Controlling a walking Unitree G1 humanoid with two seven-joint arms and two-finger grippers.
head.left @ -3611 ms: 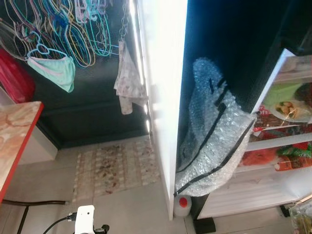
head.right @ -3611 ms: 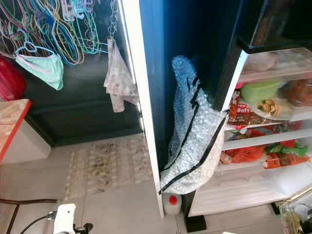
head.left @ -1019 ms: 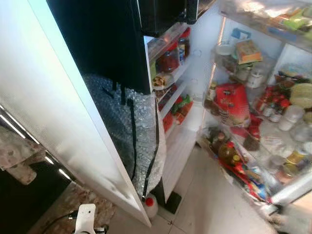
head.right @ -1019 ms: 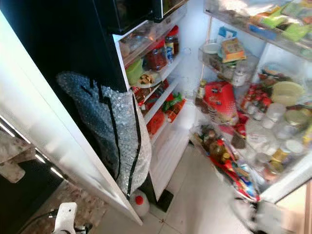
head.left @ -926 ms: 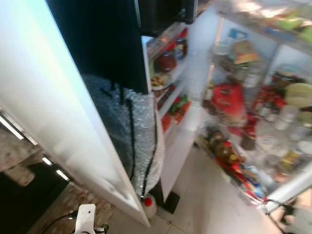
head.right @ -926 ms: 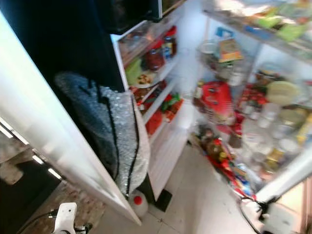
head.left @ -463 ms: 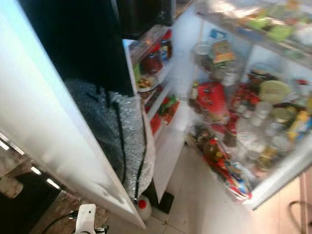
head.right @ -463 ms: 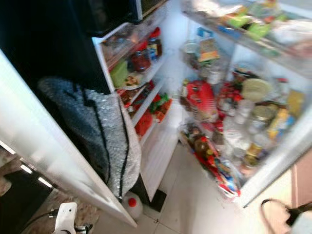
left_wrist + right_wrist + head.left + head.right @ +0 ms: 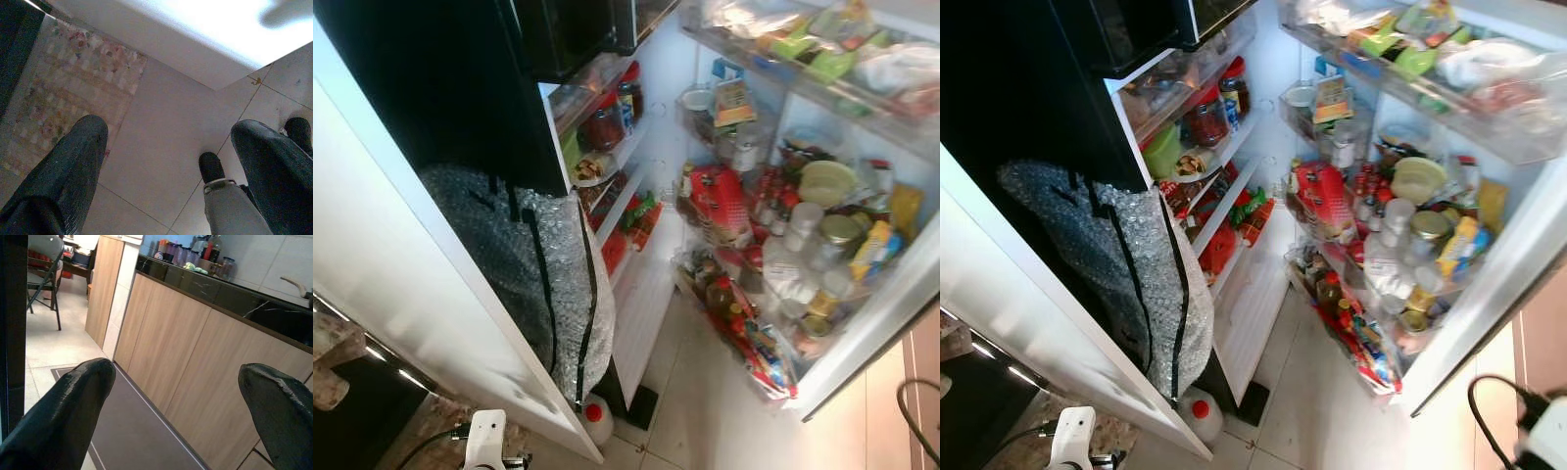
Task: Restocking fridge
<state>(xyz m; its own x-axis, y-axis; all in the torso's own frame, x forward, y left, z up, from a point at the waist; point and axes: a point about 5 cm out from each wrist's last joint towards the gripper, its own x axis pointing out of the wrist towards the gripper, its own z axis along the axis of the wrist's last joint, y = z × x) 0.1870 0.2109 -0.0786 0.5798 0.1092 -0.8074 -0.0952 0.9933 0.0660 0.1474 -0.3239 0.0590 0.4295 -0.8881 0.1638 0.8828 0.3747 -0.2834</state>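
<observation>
The fridge stands open before me. Its inner shelves (image 9: 625, 147) hold jars, a plate of food and red and green packets. The open door (image 9: 867, 318) swings out to the right, its racks crowded with bottles, jars, tubs and a red bag (image 9: 722, 201). My left gripper (image 9: 168, 142) hangs low over the floor tiles, open, nothing between its fingers (image 9: 73, 161). My right gripper (image 9: 176, 377) is open too and empty, facing wooden kitchen cabinets (image 9: 195, 362).
A bubble-wrap bag (image 9: 558, 284) hangs against the fridge's dark side, beside a white panel (image 9: 401, 284). A white jug with a red cap (image 9: 597, 421) sits on the floor below. The black cable and white mount of my right arm show at the right. A patterned rug (image 9: 63, 93) lies at my left.
The camera has swung right, from the hangers and wall to the open fridge and its door. Nothing in the fridge has moved. Both grippers remain empty.
</observation>
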